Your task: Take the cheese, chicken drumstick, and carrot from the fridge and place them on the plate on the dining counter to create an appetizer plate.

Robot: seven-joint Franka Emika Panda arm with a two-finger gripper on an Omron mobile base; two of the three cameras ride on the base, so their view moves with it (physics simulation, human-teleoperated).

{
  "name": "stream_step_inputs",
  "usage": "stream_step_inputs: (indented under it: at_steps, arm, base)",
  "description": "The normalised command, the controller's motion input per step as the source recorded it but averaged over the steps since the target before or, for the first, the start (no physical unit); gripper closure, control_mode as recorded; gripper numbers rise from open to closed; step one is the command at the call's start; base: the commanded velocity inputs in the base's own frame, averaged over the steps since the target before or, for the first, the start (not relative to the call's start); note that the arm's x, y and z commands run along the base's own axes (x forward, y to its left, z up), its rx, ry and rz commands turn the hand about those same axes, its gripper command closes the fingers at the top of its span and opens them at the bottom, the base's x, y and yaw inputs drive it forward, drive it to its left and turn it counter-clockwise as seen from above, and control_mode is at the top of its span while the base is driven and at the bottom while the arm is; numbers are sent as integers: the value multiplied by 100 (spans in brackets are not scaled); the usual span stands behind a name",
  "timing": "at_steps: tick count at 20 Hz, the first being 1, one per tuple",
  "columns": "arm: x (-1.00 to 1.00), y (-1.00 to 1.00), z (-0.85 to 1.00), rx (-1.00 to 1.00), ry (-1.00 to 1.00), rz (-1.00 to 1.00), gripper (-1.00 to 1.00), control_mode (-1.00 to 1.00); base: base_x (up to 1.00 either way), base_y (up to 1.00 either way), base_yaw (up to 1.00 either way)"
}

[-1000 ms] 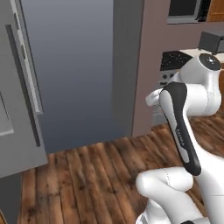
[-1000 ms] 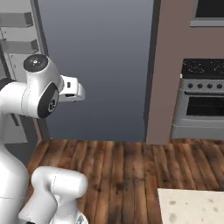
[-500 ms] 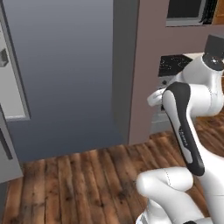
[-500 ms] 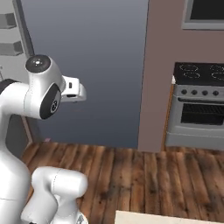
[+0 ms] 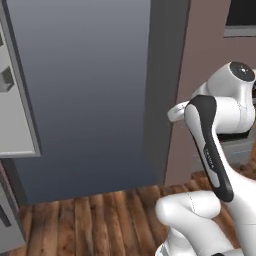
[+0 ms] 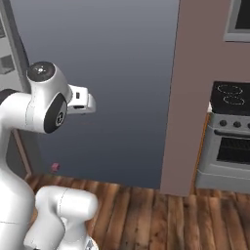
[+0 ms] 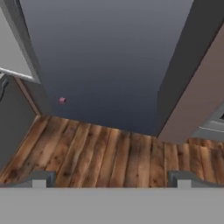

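1. The claw (image 7: 112,179) stands wide, its two dark fingertips (image 7: 38,178) far apart at the bottom of the hand view; nothing lies between them and they touch nothing; below them runs bare wooden floor (image 7: 109,157).
2. The white arm (image 5: 212,150) rises from the lower right of the left base view, folded upward with its dark-striped link leaning back to a rounded joint high on the right; in the right base view the same arm (image 6: 41,105) stands at the left, its hand (image 6: 80,101) jutting to the right, level, toward the grey surface ahead.
3. The hand looks forward and down, at the foot of the grey surface where it meets the floor.
4. The fridge (image 5: 85,95) stands straight ahead as a tall flat grey face; its open door (image 5: 15,115) shows at the left edge of the left base view, with pale inner bins; whether the cheese, the drumstick or the carrot lie inside cannot be told.
5. A small pink-red thing (image 7: 62,100) sits low against the grey face, near the floor, left of the claw's line; it also shows in the right base view (image 6: 55,167); what it is cannot be told.
6. A brown-pink wall panel (image 6: 193,97) stands just beside the fridge on the right; beyond it a grey stove (image 6: 229,141) with a dark hob and oven door.
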Motion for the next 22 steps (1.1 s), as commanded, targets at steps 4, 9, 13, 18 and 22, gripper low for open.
stream_step_inputs:
  at_steps: [4,9,13,18,22]
  arm:
    - [0,0,0,0,0,0,-100,100]
    - [0,0,0,0,0,0,-100,100]
    - [0,0,0,0,0,0,-100,100]
    - [0,0,0,0,0,0,-100,100]
    - [0,0,0,0,0,0,-100,100]
  base:
    - [73,-1,25]
    - [23,-7,34]
    - [0,-4,41]
    - [4,-13,46]
    - [27,-30,47]
